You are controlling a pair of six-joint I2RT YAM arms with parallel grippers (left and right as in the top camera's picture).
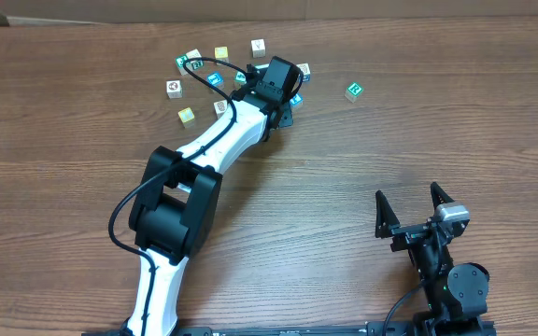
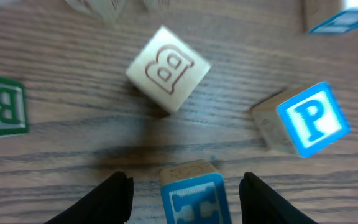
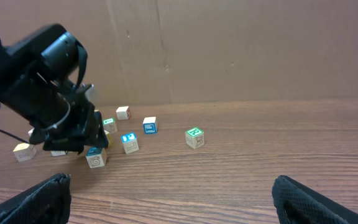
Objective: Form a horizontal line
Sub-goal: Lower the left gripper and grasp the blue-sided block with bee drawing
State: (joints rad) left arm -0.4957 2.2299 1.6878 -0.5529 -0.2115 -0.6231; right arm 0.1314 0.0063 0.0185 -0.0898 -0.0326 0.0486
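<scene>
Small wooden cubes lie scattered at the back of the table; no horizontal line shows among them. My left gripper (image 1: 286, 91) hangs over the cluster, and in the left wrist view it (image 2: 186, 184) is open. A blue-faced cube (image 2: 194, 198) sits between its fingers with a gap on each side. Just beyond lie a plain wooden B cube (image 2: 168, 68), a blue P cube (image 2: 309, 118) and a green B cube (image 2: 4, 106). My right gripper (image 1: 409, 198) stands open and empty near the front edge, far from the cubes.
A green-faced cube (image 1: 353, 91) lies alone to the right of the cluster, also in the right wrist view (image 3: 194, 137). More loose cubes, such as one at the back (image 1: 258, 47), ring the left gripper. A cardboard wall (image 3: 241, 50) stands behind the table.
</scene>
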